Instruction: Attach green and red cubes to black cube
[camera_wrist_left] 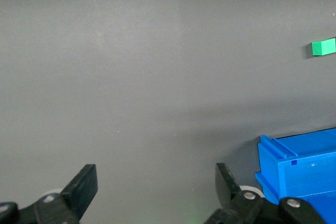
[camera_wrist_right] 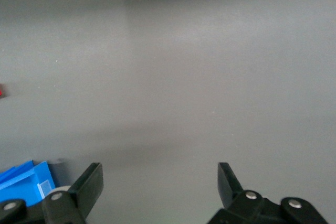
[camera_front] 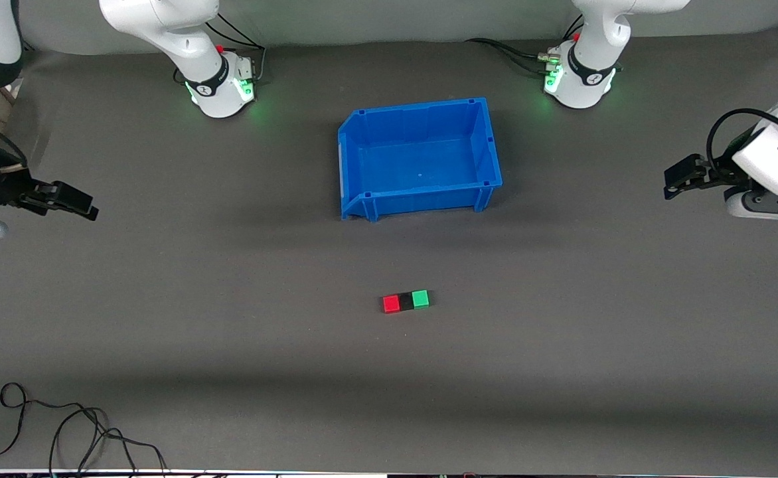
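Note:
The red cube [camera_front: 391, 304], black cube [camera_front: 405, 302] and green cube [camera_front: 420, 299] lie touching in one row on the grey mat, black in the middle, nearer the front camera than the blue bin. My left gripper [camera_front: 670, 182] hangs open and empty over the left arm's end of the table, well away from the cubes. My right gripper [camera_front: 87, 204] hangs open and empty over the right arm's end. The left wrist view shows its open gripper [camera_wrist_left: 156, 182] and the green cube [camera_wrist_left: 324, 47] far off. The right wrist view shows its open gripper [camera_wrist_right: 160, 182] and a sliver of the red cube [camera_wrist_right: 1, 91].
An empty blue bin [camera_front: 415, 109] stands mid-table, farther from the front camera than the cubes; its corner shows in the left wrist view [camera_wrist_left: 299, 171] and the right wrist view [camera_wrist_right: 23, 182]. A loose black cable [camera_front: 64, 431] lies by the table's near edge at the right arm's end.

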`<state>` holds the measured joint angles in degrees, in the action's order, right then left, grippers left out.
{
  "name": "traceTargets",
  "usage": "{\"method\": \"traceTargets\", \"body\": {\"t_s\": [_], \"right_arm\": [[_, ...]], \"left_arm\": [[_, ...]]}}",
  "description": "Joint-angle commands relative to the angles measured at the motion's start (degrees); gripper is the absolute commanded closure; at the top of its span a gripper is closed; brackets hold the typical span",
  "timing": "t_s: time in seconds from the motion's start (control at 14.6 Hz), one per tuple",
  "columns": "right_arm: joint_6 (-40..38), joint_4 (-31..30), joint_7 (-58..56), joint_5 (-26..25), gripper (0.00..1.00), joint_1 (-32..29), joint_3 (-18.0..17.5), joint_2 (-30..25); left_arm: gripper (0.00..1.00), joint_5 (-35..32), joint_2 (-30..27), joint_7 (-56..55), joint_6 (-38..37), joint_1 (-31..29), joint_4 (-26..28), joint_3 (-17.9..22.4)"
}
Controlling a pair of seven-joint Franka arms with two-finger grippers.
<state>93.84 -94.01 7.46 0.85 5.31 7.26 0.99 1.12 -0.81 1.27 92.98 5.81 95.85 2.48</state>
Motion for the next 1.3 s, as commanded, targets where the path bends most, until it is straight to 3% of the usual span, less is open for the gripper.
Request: {"method": "traceTargets", "body": {"t_s": [0.0, 0.14, 0.34, 0.62, 0.82, 1.23], "right_arm": [[0.9, -0.8, -0.9, -0.9, 0.03, -4.8, -5.1, -1.3], [0.9, -0.8, 0.1, -0.5, 0.01, -5.1, -5.8, -1.3], [0.8, -0.7, 0.4, -0.5, 0.01, -9.2, -11.5, -1.6], [0.8, -0.7, 2.1, -0.4, 0.01, -10.2, -12.3, -2.4], [0.8, -0.7, 3.2, -0.4, 0.01, -12.8, -16.3, -2.4], [-0.1, 0.7, 2.6, -0.6, 0.01, -10.5, -14.4, -1.1]], "left_arm": [[0.00, -1.0, -1.4, -0.6, -0.5, 0.9, 1.1, 0.9], [0.00, -1.0, -1.4, -0.7, -0.7, 0.9, 0.5, 0.9], [0.00, -1.2, -1.2, -0.7, -1.8, 0.9, -0.5, 0.9], [0.00, -1.7, -1.0, -0.7, -2.3, 0.7, -1.5, 0.9], [0.00, -2.5, -0.9, -0.6, -3.6, 0.6, -2.1, 0.9], [0.00, -2.5, -0.3, -0.6, -3.8, 0.6, -3.5, 0.9]]}}
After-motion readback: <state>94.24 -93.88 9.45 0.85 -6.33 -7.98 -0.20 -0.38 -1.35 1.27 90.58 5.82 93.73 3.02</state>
